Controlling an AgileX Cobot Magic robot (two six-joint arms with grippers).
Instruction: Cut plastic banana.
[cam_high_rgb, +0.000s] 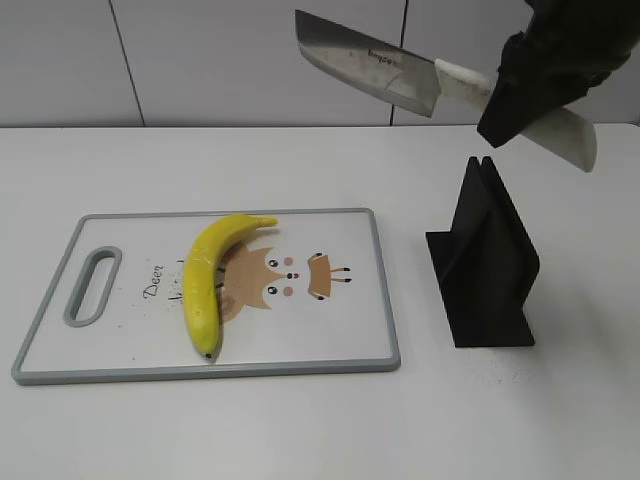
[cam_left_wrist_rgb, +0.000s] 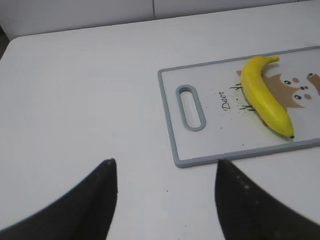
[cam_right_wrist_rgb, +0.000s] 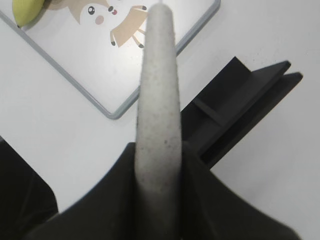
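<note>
Right gripper (cam_high_rgb: 535, 95) was seen clamped on the pale handle of the knife (cam_high_rgb: 365, 60); blade was held high in the air, over the far right part of the table (cam_high_rgb: 120, 430), above the black knife stand (cam_high_rgb: 490, 265); left gripper (cam_left_wrist_rgb: 165, 200) was seen spread wide, holding nothing, hovering over bare table just left of the cutting board (cam_high_rgb: 350, 355).

Plastic banana (cam_high_rgb: 212, 280) was lying flat on the board, left of centre, stem towards the far edge, dark tip towards the near edge, partly over the printed deer.

Step in hand was judged to be carrying the knife over to the banana; nothing cut yet. For a clean cut: blade should be brought left and squared across the banana's long axis, aimed mid-body, then pressed straight down; edge should be kept level so the glossy curved fruit is not rolled or skidded; steadying by the free gripper might be needed; handle grip in the wrist view looked firm, though slip under load could not be ruled out.

Count: one banana; one knife; one board; one stand; two grippers.
</note>
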